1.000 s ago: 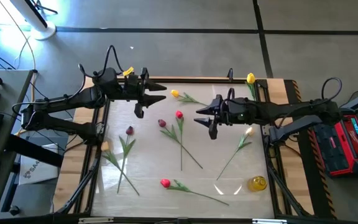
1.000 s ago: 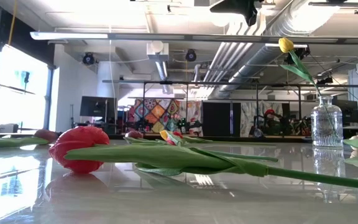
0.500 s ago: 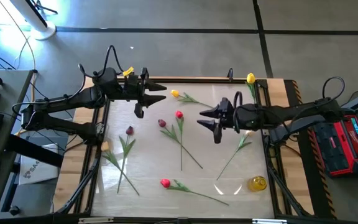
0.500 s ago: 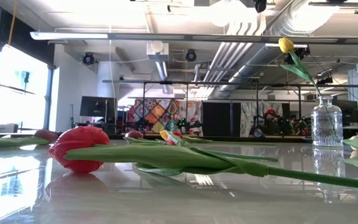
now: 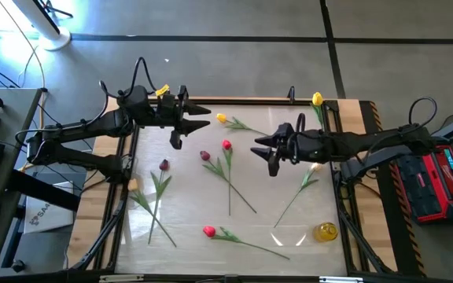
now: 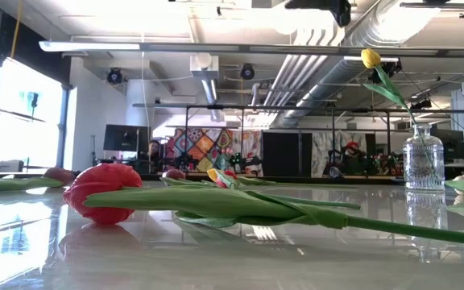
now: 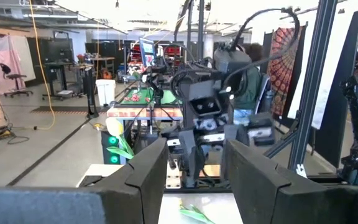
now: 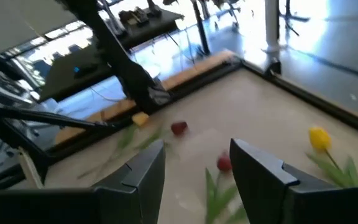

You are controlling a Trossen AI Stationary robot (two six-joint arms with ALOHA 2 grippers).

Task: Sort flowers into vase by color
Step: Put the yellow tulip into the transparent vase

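Right gripper point(image 5: 267, 153) hovers above counter point(image 5: 187, 236) centre, fingers point(image 8: 138, 171) spread, empty. Left gripper point(image 5: 185, 126) waits at far-left edge, fingers apart. Seven flowers point(image 5: 228, 169) lie scattered; yellow tulip point(image 5: 317, 100) stands, apparently, in glass vase point(image 6: 423, 165).

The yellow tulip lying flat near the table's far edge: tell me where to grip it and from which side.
Probably best to grip the yellow tulip on its thin green stem just behind the head, coming straight down from above. It lies flat on the table, head toward the left arm's side. The open left gripper hovers nearest.
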